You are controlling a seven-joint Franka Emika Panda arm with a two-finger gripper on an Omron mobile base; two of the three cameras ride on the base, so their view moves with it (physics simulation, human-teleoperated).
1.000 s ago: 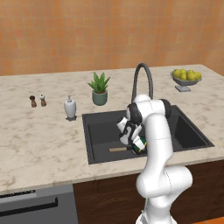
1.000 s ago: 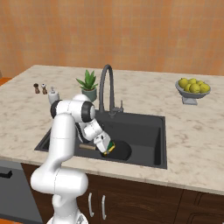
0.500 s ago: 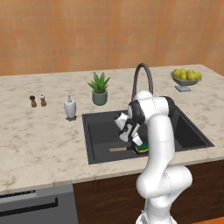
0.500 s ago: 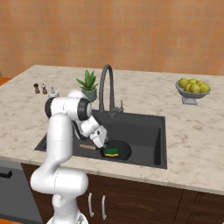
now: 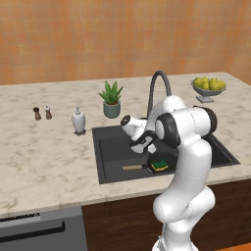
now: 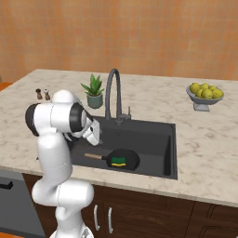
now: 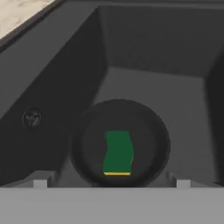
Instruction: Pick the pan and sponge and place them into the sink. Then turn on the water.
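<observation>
A plant (image 5: 112, 99) and faucet (image 6: 113, 93) stand behind the sink (image 6: 153, 142); the gripper (image 7: 111, 183) hangs wide and empty above the sponge (image 7: 117, 152) in the pan (image 7: 151, 140).

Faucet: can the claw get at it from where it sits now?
Probably yes. The open claw hangs over the sponge in the pan, and nothing stands between it and the faucet behind the sink.

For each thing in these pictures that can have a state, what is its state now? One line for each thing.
pan: lying flat in the sink, handle pointing to the left.
sponge: lying in the pan, green side up, released.
sink: holds the pan and sponge, no water visible.
faucet: off, no stream from the spout.
gripper: open, empty, above the pan.
fruit bowl: upright on the counter, full of yellow-green fruits.
</observation>
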